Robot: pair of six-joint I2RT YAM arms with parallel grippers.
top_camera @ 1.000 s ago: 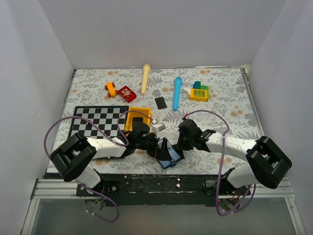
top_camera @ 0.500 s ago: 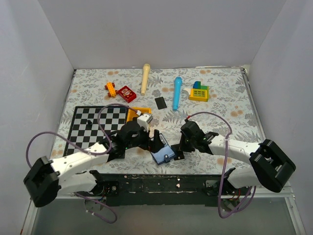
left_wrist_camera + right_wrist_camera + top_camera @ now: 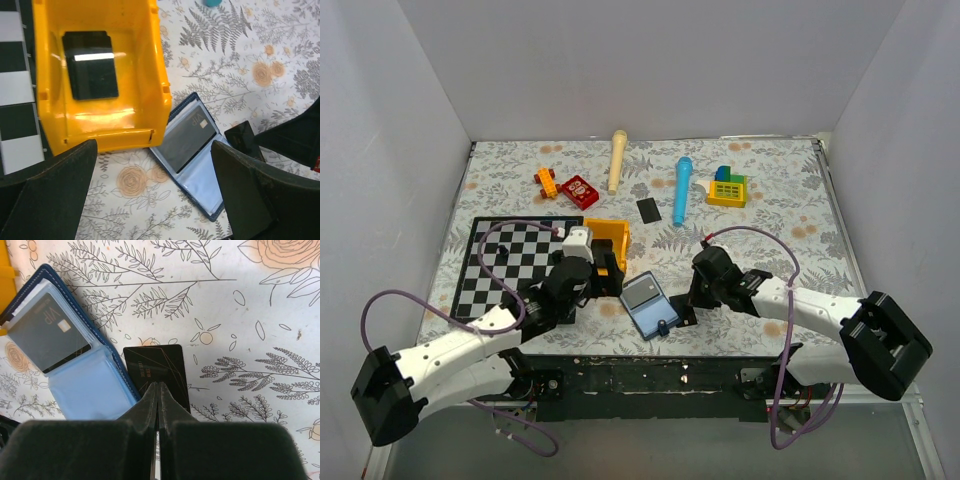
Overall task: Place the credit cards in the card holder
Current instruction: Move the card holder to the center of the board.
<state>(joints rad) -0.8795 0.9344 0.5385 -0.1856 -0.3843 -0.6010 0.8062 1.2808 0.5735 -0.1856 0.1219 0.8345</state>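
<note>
The card holder (image 3: 650, 308) lies open on the floral cloth, light blue inside, navy at the rim (image 3: 214, 218) (image 3: 116, 371). One dark credit card (image 3: 188, 138) (image 3: 47, 334) sits in its upper clear pocket. A second black card (image 3: 157, 371) (image 3: 242, 141) lies flat just right of the holder. My right gripper (image 3: 158, 386) (image 3: 684, 312) is shut, its tips over this card's near half; contact is unclear. Another black card (image 3: 92, 65) lies inside the yellow bin (image 3: 145, 75). My left gripper (image 3: 155, 200) (image 3: 612, 278) hangs wide open above the cloth between bin and holder, holding nothing.
A checkerboard (image 3: 515, 262) lies left of the yellow bin (image 3: 617, 240). Farther back are a black flat rectangle (image 3: 647, 210), a blue microphone (image 3: 681, 190), a cream handle (image 3: 617, 160), red and orange toys (image 3: 568, 187) and a yellow block toy (image 3: 728, 187).
My left arm has drawn back to the left, away from the card holder, which now lies open and flat with a card in its pocket. The right gripper has stayed by its right edge.
</note>
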